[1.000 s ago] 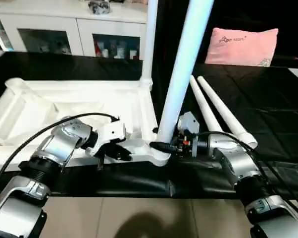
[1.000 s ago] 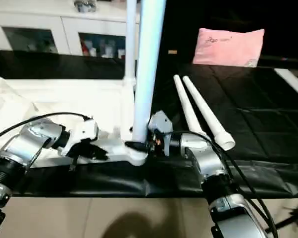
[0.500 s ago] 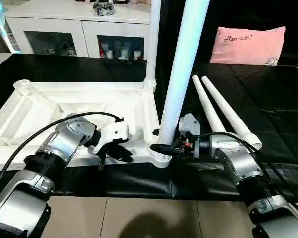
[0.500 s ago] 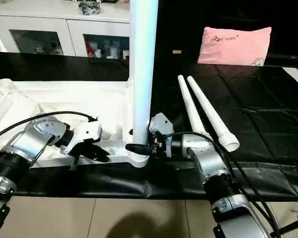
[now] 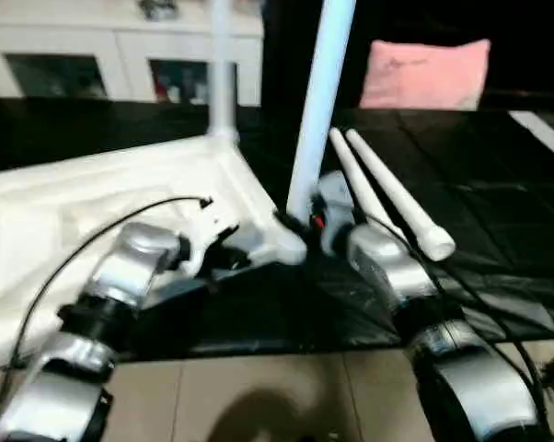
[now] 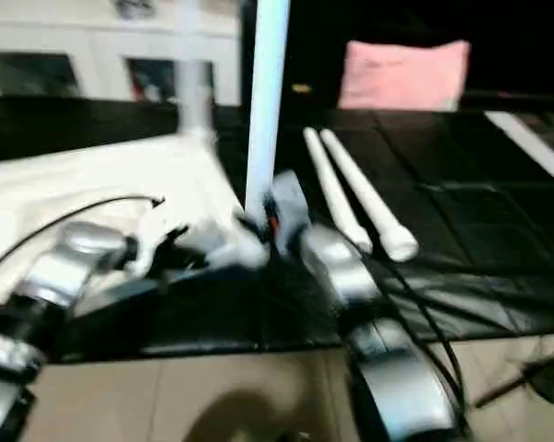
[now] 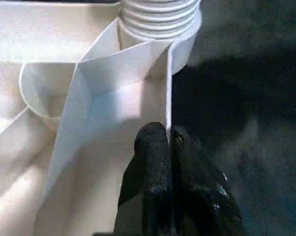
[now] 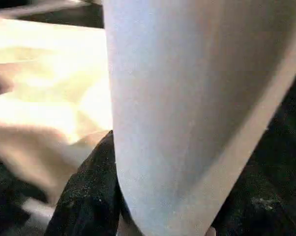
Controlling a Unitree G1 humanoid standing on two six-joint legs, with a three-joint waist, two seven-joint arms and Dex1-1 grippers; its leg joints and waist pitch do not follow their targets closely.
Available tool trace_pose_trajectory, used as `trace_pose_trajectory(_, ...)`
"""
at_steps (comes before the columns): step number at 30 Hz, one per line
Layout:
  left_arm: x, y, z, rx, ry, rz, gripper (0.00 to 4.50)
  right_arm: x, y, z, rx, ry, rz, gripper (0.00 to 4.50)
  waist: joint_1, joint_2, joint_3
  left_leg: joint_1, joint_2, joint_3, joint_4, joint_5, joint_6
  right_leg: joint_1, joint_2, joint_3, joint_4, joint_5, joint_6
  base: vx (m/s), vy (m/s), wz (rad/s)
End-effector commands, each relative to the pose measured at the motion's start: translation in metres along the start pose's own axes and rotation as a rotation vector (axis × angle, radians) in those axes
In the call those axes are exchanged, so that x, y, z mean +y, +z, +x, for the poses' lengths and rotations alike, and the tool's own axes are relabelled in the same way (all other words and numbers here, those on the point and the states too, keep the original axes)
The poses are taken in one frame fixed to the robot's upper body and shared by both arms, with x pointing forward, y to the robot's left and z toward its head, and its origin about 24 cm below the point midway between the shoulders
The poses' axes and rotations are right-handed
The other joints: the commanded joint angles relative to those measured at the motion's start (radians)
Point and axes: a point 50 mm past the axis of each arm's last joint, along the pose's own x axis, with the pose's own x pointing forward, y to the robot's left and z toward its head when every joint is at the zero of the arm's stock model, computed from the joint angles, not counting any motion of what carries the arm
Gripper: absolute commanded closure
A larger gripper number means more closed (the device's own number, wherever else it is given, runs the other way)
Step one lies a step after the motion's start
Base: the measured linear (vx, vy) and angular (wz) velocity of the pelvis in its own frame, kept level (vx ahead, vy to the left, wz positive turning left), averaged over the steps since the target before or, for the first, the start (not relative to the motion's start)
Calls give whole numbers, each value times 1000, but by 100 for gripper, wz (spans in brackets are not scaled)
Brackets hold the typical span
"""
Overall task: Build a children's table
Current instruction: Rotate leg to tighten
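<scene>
One white tabletop (image 5: 121, 198), upside down, mid-left of frame on a black cover (image 5: 498, 175). Four legs: two upright in corner sockets, near leg (image 5: 316, 101) centre and far leg (image 5: 220, 69) behind it; two loose legs (image 5: 387, 189) side by side, centre-right. Left gripper (image 7: 170, 147) pinched on the tabletop's thin rim; right gripper (image 5: 300, 221) nearly shut, clasping the near leg's base. Upper frame: pink pillow (image 5: 424, 74), white cabinet (image 5: 93, 60).

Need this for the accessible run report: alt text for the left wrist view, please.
The left gripper, its two black fingers pressed shut, rests at the thin rim wall of the upside-down white table top. Beyond it, a leg's ridged end sits in the round corner socket. Black sheeting lies beside the top.
</scene>
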Motion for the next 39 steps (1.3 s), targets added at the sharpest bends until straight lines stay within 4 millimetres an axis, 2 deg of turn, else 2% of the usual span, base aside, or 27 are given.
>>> trace_pose_trajectory(1, 4, 42, -12, -152, 77, 78, 450, 4, -40, -2, 196, -62, 68, 257, 10, 19, -56, -5, 0, 7, -80, -334, 2, 47, -76, 40, -79, -475, -125, 0, 0, 0)
trace_pose_trajectory(2, -3, 47, -7, -165, 81, 55, 450, 7, -37, 3, 206, -88, 87, 257, 9, 3, -58, -10, 3, 12, -79, -292, 8, 49, -77, 45, -74, -430, -137, 0, 0, 0)
trace_pose_trajectory(4, -8, 50, -2, -163, 69, 46, 450, 11, -36, 7, 219, -91, 86, 257, 12, 9, -61, -14, 5, 16, -78, -230, 7, 51, -76, 50, -59, -351, -158, 28, -5, 0)
trace_pose_trajectory(5, -10, 51, -1, -160, 65, 49, 450, 12, -35, 8, 222, -90, 82, 257, 13, -5, -63, -17, 4, 21, -75, -194, 15, 51, -71, 52, -51, -290, -169, 66, -13, 2)
trace_pose_trajectory(7, -8, 49, 1, -135, 90, 57, 450, 15, -35, 10, 227, -90, 75, 257, 17, -3, -64, -17, 1, 24, -71, -162, 22, 50, -70, 56, -42, -240, -183, 71, -17, 2)
trace_pose_trajectory(9, -4, 45, 1, -84, 118, 85, 450, 15, -35, 11, 231, -93, 82, 257, 20, -5, -70, -21, -3, 28, -65, -95, 32, 56, -66, 61, -25, -119, -209, 76, -26, 3)
trace_pose_trajectory(11, -3, 40, 1, -45, 124, 99, 450, 15, -36, 11, 237, -99, 83, 257, 25, -6, -71, -20, -5, 30, -64, -61, 43, 59, -65, 61, -19, -65, -221, 27, -12, 0)
trace_pose_trajectory(12, -4, 39, 1, -35, 124, 93, 450, 15, -37, 11, 240, -103, 85, 257, 26, -3, -69, -22, -5, 30, -64, -67, 40, 59, -66, 62, -19, -66, -224, 0, 0, 0)
trace_pose_trajectory(13, -4, 39, 1, -34, 124, 92, 450, 15, -37, 11, 240, -103, 85, 257, 26, -4, -67, -21, -4, 30, -65, -78, 38, 59, -66, 61, -21, -81, -222, 0, 0, 0)
trace_pose_trajectory(16, -5, 37, 1, -16, 122, 80, 450, 15, -38, 11, 252, -96, 90, 257, 28, -4, -62, -17, -2, 29, -69, -149, 13, 56, -67, 61, -33, -205, -192, 0, 0, 0)
trace_pose_trajectory(19, -5, 36, 2, -9, 119, 78, 450, 15, -38, 10, 255, -92, 96, 257, 27, -3, -61, -16, -2, 27, -69, -169, 4, 53, -67, 61, -37, -255, -172, 0, 0, 0)
trace_pose_trajectory(22, -5, 35, 2, -9, 115, 73, 450, 15, -38, 11, 247, -89, 102, 257, 27, -2, -63, -17, -2, 27, -69, -166, -1, 54, -66, 61, -34, -238, -172, 0, 0, 0)
trace_pose_trajectory(23, -5, 35, 3, -10, 113, 73, 450, 15, -38, 11, 243, -89, 103, 201, 27, -2, -63, -17, -2, 27, -69, -163, 0, 54, -65, 61, -34, -228, -175, 0, 0, 0)
trace_pose_trajectory(24, -5, 35, 3, -11, 112, 73, 450, 15, -37, 11, 239, -90, 103, 187, 27, -2, -63, -17, -3, 27, -69, -162, 0, 54, -65, 61, -34, -226, -176, 0, 0, 0)
trace_pose_trajectory(26, -5, 34, 3, -10, 113, 72, 450, 15, -36, 11, 224, -93, 100, 187, 29, 1, -63, -16, -3, 28, -68, -161, 3, 53, -66, 62, -35, -213, -182, 0, 0, 0)
trace_pose_trajectory(27, -5, 34, 3, -10, 113, 73, 450, 14, -35, 11, 221, -95, 101, 171, 29, -1, -65, -16, -3, 27, -68, -152, 1, 55, -64, 61, -31, -201, -186, 0, 0, 0)
trace_pose_trajectory(28, -4, 34, 3, -9, 114, 74, 450, 14, -35, 11, 215, -99, 105, 171, 28, -1, -66, -17, -3, 27, -68, -149, 2, 55, -64, 61, -29, -195, -188, 0, 0, 0)
trace_pose_trajectory(29, -4, 34, 3, -8, 115, 75, 450, 14, -34, 11, 213, -101, 107, 157, 28, 3, -65, -16, -2, 27, -67, -153, 2, 54, -65, 61, -31, -195, -191, 0, 0, 0)
trace_pose_trajectory(31, -3, 33, 3, -6, 115, 77, 450, 12, -33, 11, 202, -113, 108, 133, 28, 2, -66, -16, -2, 27, -67, -155, 1, 55, -64, 61, -30, -190, -195, 0, 0, 0)
trace_pose_trajectory(32, -3, 32, 3, -3, 117, 81, 450, 10, -33, 10, 196, -114, 111, 133, 30, 10, -66, -15, -3, 27, -67, -154, 0, 55, -64, 61, -29, -180, -200, 0, 0, 0)
trace_pose_trajectory(34, -1, 31, 3, 4, 121, 90, 450, 8, -31, 9, 180, -116, 115, 112, 30, 5, -68, -16, -4, 27, -66, -151, 2, 58, -63, 61, -28, -165, -203, 0, 0, 0)
trace_pose_trajectory(35, -1, 30, 3, 7, 122, 93, 450, 7, -31, 8, 173, -110, 115, 102, 31, 11, -68, -16, -3, 27, -66, -143, 1, 58, -64, 62, -26, -150, -208, 0, 0, 0)
trace_pose_trajectory(37, 1, 29, 3, 15, 128, 107, 450, 3, -29, 5, 146, -83, 107, 81, 30, 7, -69, -18, -5, 28, -64, -138, 9, 60, -62, 61, -27, -137, -212, 0, 0, 0)
trace_pose_trajectory(39, 3, 28, 3, 25, 129, 128, 450, -1, -29, 0, 121, -58, 105, 67, 32, 10, -67, -18, -4, 28, -64, -146, 16, 60, -62, 61, -29, -148, -212, 0, 0, 0)
